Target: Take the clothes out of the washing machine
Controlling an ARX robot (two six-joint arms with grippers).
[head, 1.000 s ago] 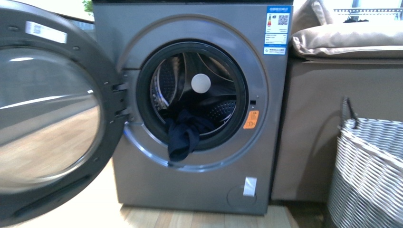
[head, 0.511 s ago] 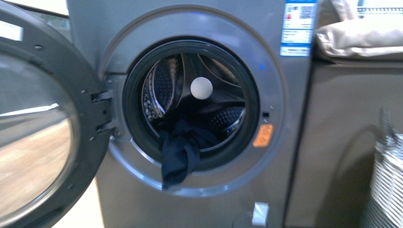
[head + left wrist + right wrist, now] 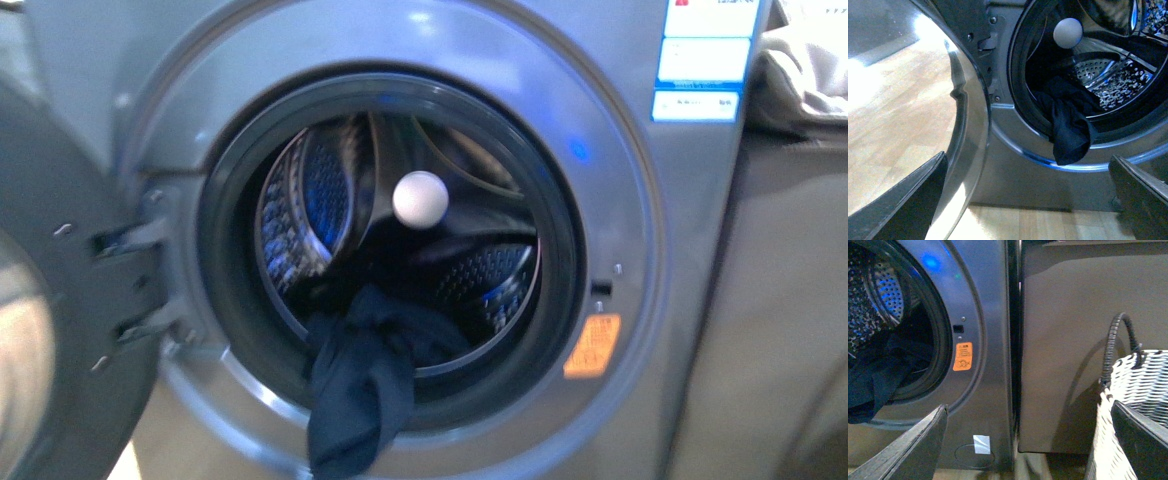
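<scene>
The grey washing machine [image 3: 640, 230] fills the front view, its round door [image 3: 40, 330] swung open to the left. Dark navy clothes [image 3: 360, 385] spill out of the perforated drum [image 3: 300, 200] and hang over the door rim. A white ball [image 3: 420, 198] sits in the drum. In the left wrist view the clothes [image 3: 1068, 127] droop over the rim beyond my open left gripper [image 3: 1033, 197], which holds nothing. The right wrist view shows the clothes [image 3: 875, 382] at the far side, and my right gripper [image 3: 1030, 440] is open and empty, facing the machine's edge [image 3: 995, 355]. Neither arm shows in the front view.
A grey-and-white woven basket [image 3: 1138, 405] with a dark handle stands beside a brown cabinet [image 3: 1068, 340] right of the machine. An orange sticker [image 3: 592, 346] and a blue-white label [image 3: 700, 60] mark the front panel. Wooden floor [image 3: 1018, 225] lies below.
The front view has closed in on the machine: the drum opening and hanging clothes are much larger, and the basket and floor have left the frame.
</scene>
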